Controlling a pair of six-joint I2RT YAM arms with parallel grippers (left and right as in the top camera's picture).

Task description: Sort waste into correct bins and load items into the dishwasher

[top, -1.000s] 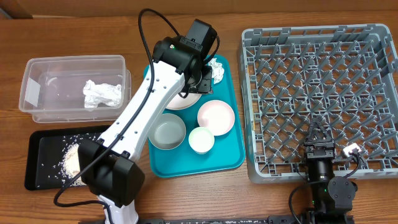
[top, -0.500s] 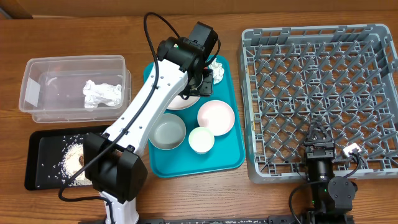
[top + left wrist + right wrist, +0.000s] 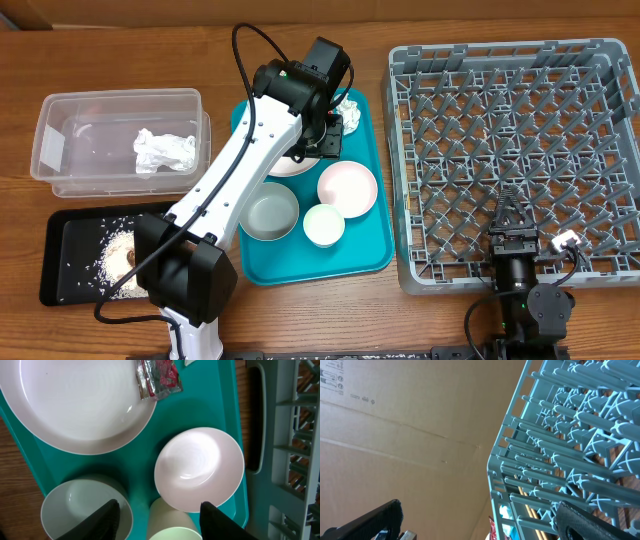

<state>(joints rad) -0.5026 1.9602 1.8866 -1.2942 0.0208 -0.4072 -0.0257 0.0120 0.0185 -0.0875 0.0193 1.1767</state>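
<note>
My left gripper hovers over the white plate on the teal tray. It is open, and its black fingers hold nothing. A red shiny wrapper lies on the plate's rim, apart from the fingers. Below the gripper stand the pale pink bowl, the grey-white bowl and the small cup. One crumpled napkin lies at the tray's far corner, another in the clear tub. My right gripper stands open at the grey dish rack's front edge.
The black tray at the front left holds rice grains and a brown lump. The clear tub sits behind it. The left arm stretches diagonally from the front left across to the teal tray. Bare wooden table shows along the front.
The left arm has shifted slightly toward the front over the plate and its jaws have widened a little. The right arm has not moved.
</note>
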